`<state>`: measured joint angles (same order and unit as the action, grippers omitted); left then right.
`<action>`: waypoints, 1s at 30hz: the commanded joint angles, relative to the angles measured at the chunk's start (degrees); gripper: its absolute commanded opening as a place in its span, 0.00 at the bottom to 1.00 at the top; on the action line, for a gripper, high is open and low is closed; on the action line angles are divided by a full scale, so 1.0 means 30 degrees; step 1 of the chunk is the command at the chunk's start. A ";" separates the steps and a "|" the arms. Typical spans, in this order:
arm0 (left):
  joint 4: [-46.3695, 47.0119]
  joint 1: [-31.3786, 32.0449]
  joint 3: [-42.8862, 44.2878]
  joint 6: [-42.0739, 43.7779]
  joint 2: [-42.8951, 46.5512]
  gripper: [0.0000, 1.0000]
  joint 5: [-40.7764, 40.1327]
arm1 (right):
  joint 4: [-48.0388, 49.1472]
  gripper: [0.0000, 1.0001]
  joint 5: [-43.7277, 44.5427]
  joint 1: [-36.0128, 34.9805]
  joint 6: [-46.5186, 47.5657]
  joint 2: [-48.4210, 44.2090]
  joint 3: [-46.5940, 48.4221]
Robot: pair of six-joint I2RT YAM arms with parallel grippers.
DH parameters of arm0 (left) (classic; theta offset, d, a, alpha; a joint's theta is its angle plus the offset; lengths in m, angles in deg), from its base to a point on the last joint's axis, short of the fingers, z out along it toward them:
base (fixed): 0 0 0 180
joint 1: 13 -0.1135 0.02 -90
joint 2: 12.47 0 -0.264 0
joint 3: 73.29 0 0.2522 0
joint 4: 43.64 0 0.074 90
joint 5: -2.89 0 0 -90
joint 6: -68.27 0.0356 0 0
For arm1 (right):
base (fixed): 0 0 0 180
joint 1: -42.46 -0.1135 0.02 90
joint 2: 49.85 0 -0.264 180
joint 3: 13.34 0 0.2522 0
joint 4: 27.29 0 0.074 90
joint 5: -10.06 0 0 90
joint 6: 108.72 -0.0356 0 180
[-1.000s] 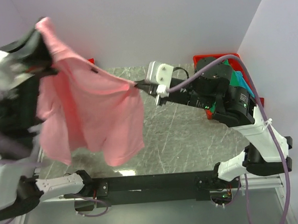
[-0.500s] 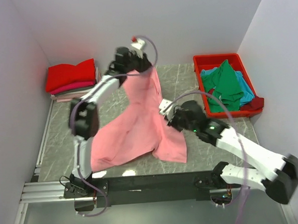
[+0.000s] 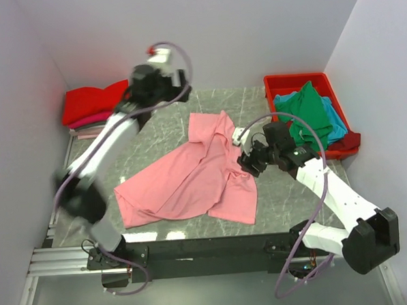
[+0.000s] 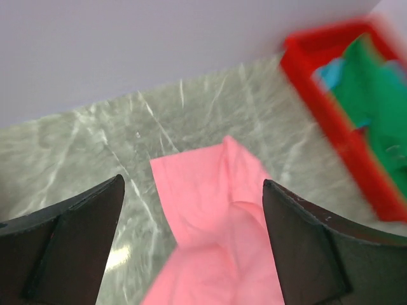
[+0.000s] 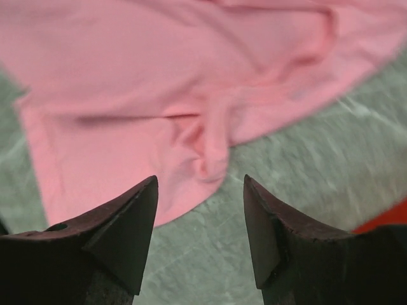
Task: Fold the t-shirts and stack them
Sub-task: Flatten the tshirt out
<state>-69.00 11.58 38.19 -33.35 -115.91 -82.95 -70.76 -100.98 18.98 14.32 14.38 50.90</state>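
A light pink t-shirt (image 3: 191, 177) lies crumpled and spread on the marble table, held by nothing. My left gripper (image 3: 178, 92) hovers open above the shirt's far end. In the left wrist view the gripper (image 4: 192, 182) stands wide apart over the pink cloth (image 4: 216, 222). My right gripper (image 3: 248, 160) is open just off the shirt's right edge. In the right wrist view the gripper (image 5: 200, 179) frames a puckered fold of the pink shirt (image 5: 159, 82). A folded stack with a red shirt (image 3: 95, 102) on top sits at the back left.
A red plastic bin (image 3: 302, 80) at the back right holds a green shirt (image 3: 311, 113), a teal-blue one (image 3: 337, 118) and a maroon one (image 3: 350, 141). The left wrist view shows the bin (image 4: 331, 108) too. Walls close in on the left, back and right.
Both grippers have opened and let go of the pink shirt, which dropped from the air onto the table. The left arm swung to the back; the right gripper sits low beside the shirt.
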 commanded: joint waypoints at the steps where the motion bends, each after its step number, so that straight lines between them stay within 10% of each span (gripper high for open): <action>1: -0.0321 -0.0311 -0.5914 -0.2624 0.5993 0.95 -0.1093 | -0.5495 0.63 -0.6164 0.0065 0.7402 0.1117 0.1306; 12: -0.2695 -0.2333 -1.8943 -1.3228 1.5282 0.86 0.1191 | -0.5361 0.60 -0.5560 -0.1486 1.2736 0.3816 -0.0503; 30: -0.8672 -0.0257 -1.7544 -1.1570 1.0256 0.69 -0.1153 | -0.2136 0.51 -0.1982 -0.5033 1.2015 0.5866 -0.2968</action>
<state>-92.49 7.53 -17.27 -71.99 -83.25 -86.12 -79.33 -108.21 4.09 50.82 31.97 41.59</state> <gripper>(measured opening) 0.705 0.512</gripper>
